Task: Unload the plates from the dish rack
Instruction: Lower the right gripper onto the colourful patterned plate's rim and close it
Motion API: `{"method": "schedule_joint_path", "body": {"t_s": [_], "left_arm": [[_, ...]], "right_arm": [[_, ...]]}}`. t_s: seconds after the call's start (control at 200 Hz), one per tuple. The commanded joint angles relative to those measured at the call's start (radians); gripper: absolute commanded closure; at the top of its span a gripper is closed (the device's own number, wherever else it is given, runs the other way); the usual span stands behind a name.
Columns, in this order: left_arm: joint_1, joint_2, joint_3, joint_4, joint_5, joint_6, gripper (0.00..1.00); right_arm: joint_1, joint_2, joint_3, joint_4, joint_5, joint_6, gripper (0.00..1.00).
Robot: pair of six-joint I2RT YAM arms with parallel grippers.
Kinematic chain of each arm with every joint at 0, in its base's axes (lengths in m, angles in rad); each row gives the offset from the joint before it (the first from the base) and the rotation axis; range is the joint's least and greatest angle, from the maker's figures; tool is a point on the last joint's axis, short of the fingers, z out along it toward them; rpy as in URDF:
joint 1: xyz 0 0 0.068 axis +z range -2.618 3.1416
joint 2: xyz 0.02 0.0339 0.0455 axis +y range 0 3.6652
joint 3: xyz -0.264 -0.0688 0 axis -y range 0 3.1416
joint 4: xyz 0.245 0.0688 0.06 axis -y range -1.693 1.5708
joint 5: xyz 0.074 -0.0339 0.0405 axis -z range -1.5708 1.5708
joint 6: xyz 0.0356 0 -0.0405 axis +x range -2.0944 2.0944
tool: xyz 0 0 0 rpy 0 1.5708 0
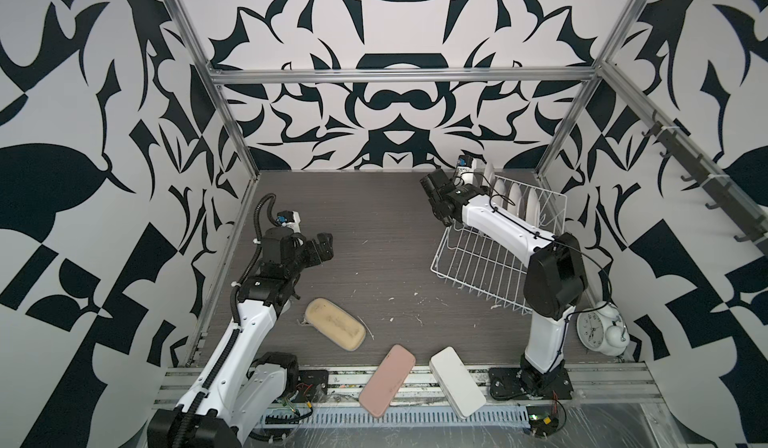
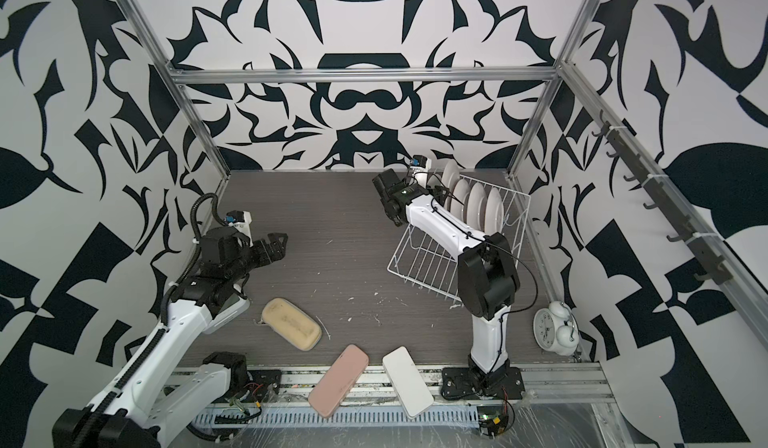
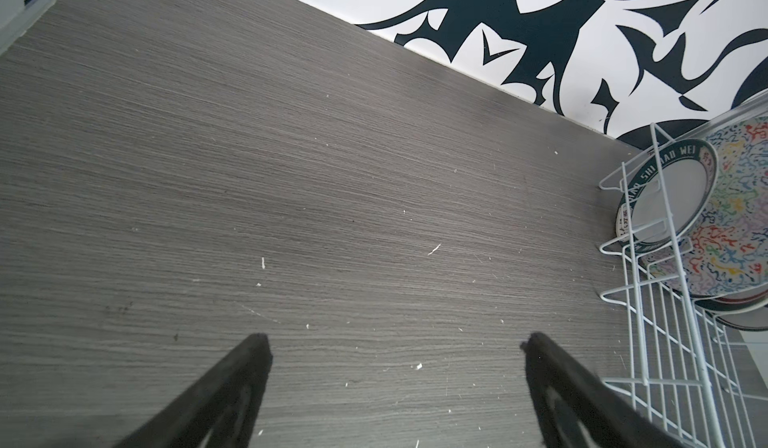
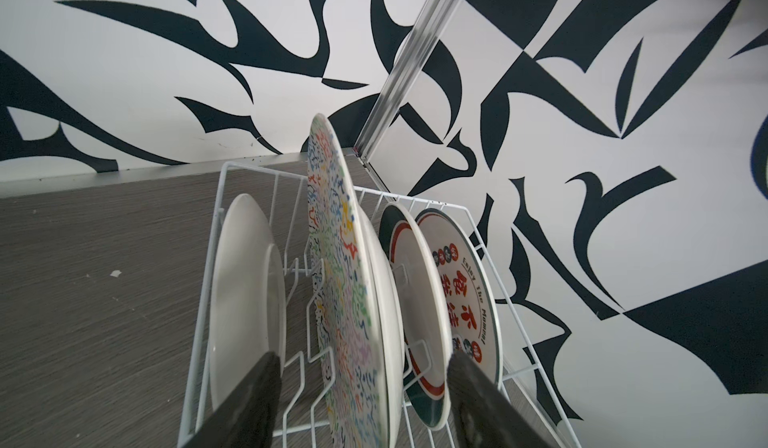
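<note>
The white wire dish rack [image 1: 478, 258] [image 2: 428, 258] stands at the back right with several plates [image 1: 517, 198] [image 2: 473, 204] upright in its far end. In the right wrist view my right gripper [image 4: 361, 362] is open. Its fingers straddle the lower edge of the multicolour squiggle plate [image 4: 340, 292], with a gap on each side. A white-backed plate [image 4: 245, 292] stands outside one finger. A green-red rimmed plate [image 4: 415, 300] and a plate with red characters [image 4: 465, 292] stand by the other finger. My left gripper [image 1: 322, 248] [image 3: 395, 342] hangs wide open over bare table at the left, holding nothing.
A beige pad [image 1: 334, 328], a pink pad [image 1: 386, 379] and a white pad [image 1: 457, 381] lie near the front edge. A white alarm clock [image 1: 598, 329] stands at the front right. The back wall and a metal corner post [image 4: 399, 80] are close behind the rack.
</note>
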Motion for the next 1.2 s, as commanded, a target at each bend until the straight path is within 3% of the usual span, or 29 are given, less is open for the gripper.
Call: {"method": "schedule_joint_path", "body": {"t_s": [0.0, 0.365, 0.465, 0.82, 1.195], "left_arm": [[-0.004, -0.016, 0.002, -0.017, 0.014, -0.021, 0.01], [-0.004, -0.023, 0.006, -0.028, 0.023, -0.026, 0.01], [-0.003, -0.023, 0.011, -0.029, 0.026, -0.026, 0.01], [-0.005, -0.018, 0.029, -0.047, 0.037, -0.026, 0.00], [-0.004, -0.019, 0.039, -0.053, 0.046, -0.021, 0.00]], "right_arm": [[-0.021, -0.028, -0.009, 0.052, -0.027, -0.006, 0.35], [-0.070, 0.017, 0.005, 0.059, -0.044, -0.013, 0.45], [-0.070, 0.026, 0.000, 0.053, -0.045, 0.001, 0.54], [-0.086, 0.041, 0.002, 0.054, -0.070, 0.009, 0.55], [-0.096, 0.040, 0.008, 0.055, -0.064, 0.009, 0.70]]}}
